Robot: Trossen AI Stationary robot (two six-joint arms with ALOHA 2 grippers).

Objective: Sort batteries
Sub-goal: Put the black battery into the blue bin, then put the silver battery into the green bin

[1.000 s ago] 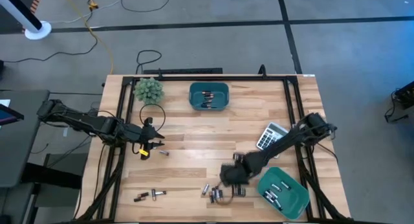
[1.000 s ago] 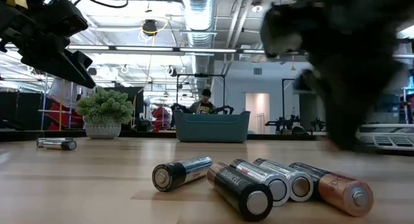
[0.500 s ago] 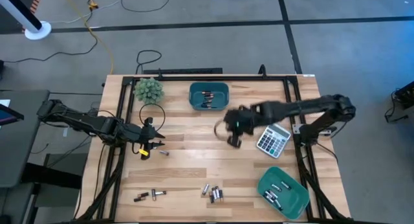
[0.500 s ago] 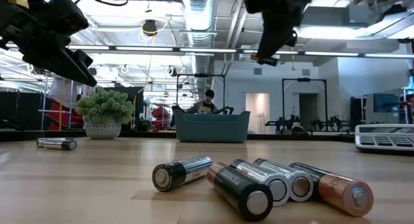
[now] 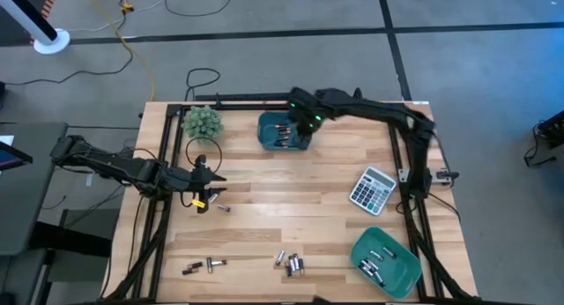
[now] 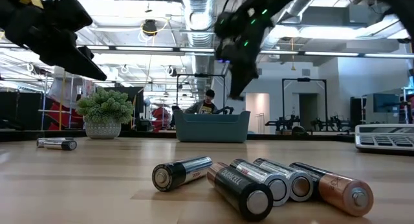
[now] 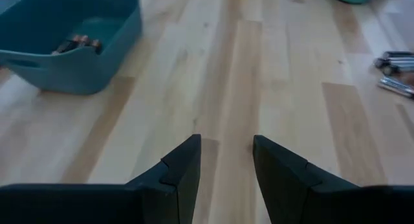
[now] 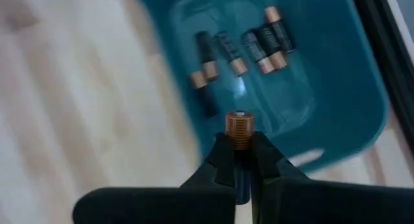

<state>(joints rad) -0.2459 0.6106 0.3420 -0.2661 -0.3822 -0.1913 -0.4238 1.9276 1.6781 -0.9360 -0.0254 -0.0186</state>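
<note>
Loose batteries lie on the wooden table near its front edge in two groups [image 5: 293, 263] [image 5: 204, 266], with two more [image 5: 220, 206] by the left arm. A far teal bin [image 5: 284, 131] and a near-right teal bin [image 5: 385, 261] each hold several batteries. My right gripper [image 5: 304, 122] hangs over the far bin, shut on one battery [image 8: 239, 130]. My left gripper [image 5: 207, 180] stands open at the table's left, with nothing between its fingers [image 7: 187, 166]. My right gripper pinches a battery between its two fingers, which come from above and slant down. The battery lies along the fingers, and its copper-coloured end [image 8: 239, 127] sticks out past the fingertips [image 8: 223, 153]. It is lifted clear, above the inside of the far teal bin [image 8: 336, 88].
A grey-white calculator [image 5: 371, 189] lies at the right, between the two bins. A small potted plant [image 5: 203, 122] stands at the far left corner. Black frame rails run along both sides of the table. Bare wood lies in the middle.
My right gripper has swung from the battery group at the table's near edge up and across toward the far edge, past the calculator. It now hangs over the far teal bin with the battery still between its fingers.
</note>
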